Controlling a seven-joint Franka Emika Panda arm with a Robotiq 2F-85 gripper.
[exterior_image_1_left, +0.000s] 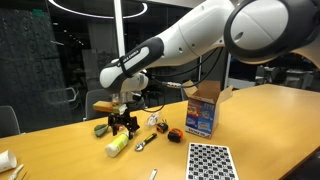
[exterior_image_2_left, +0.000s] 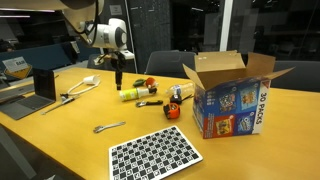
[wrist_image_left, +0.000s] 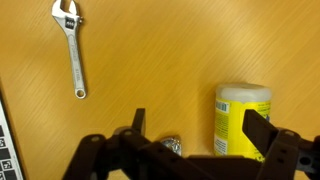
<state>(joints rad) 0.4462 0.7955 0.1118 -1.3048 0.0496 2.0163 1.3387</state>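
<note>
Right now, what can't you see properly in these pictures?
Yellow bottle: wrist view, its lower end is hidden by the open gripper and the bottom edge.
Shiny thing: wrist view, half behind the gripper; unidentifiable.
Cardboard box: its inside is hidden by its walls in both exterior views.
Small orange thing: exterior view, too small.

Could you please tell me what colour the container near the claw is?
The container is yellow with a pale end, clearest in the wrist view.
</note>
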